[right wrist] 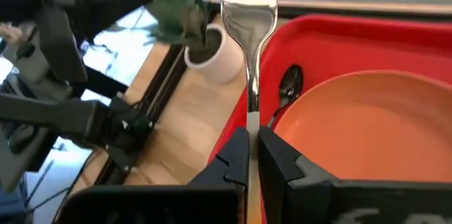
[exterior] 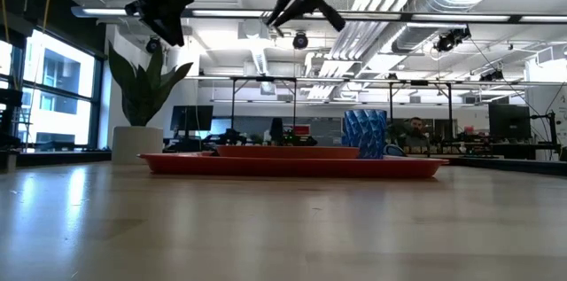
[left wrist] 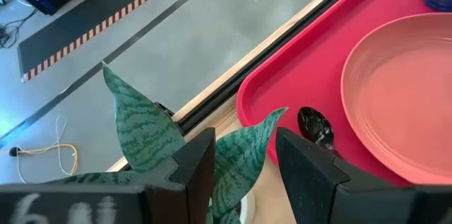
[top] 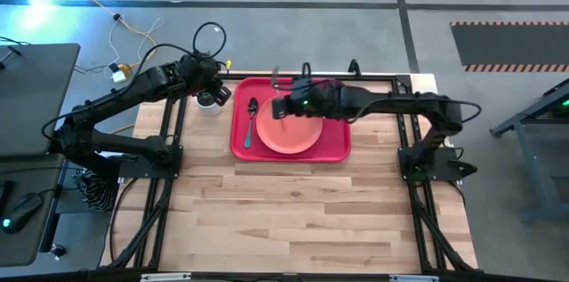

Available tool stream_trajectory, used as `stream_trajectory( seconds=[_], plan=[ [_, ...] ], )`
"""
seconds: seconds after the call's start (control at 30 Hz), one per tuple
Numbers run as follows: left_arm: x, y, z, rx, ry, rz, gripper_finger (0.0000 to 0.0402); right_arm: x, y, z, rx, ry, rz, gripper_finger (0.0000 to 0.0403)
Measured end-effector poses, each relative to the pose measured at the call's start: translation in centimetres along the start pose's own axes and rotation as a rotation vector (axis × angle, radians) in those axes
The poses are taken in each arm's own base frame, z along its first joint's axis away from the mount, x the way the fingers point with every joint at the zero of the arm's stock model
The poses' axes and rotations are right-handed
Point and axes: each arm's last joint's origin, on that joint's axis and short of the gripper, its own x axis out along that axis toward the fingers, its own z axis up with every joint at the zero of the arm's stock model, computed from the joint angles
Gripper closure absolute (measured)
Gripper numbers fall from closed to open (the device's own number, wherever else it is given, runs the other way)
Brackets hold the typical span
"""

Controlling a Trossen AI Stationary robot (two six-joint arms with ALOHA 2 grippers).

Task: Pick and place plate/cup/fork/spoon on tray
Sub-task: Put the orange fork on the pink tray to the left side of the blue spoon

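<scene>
Right claw [right wrist: 248, 155] clamping fork [right wrist: 250, 12], tines pointing forward, hovering above plate [top: 286, 131] on tray [top: 335, 150] | spoon [top: 250, 110] lying left of plate | left claw [left wrist: 244, 157] hanging apart beyond tray's left edge

Right gripper [right wrist: 248, 155] hung high above the table's far middle, fingers clamped tight. Left gripper [left wrist: 244, 164] waited raised at far left, fingers apart.
</scene>
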Motion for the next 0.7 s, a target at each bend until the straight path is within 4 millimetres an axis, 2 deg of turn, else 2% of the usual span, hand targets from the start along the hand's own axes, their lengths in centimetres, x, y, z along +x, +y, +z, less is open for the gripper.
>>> stream_trajectory(
  seconds=[0.2,0.33,0.7],
  plan=[
    [0.0,0.0,0.0,-0.025,0.0,0.0,0.0261,2.7,0.6,-1.4,-0.013,0.048,0.023,0.0403],
    [0.0,0.0,0.0,-0.051,0.0,0.0,0.0261,4.3,0.3,-2.3,-0.02,0.067,-0.002,0.0403],
    [0.0,0.0,0.0,-0.136,0.0,0.0,0.0261,7.7,0.0,-3.7,0.021,0.052,0.01,0.0403]
  ],
)
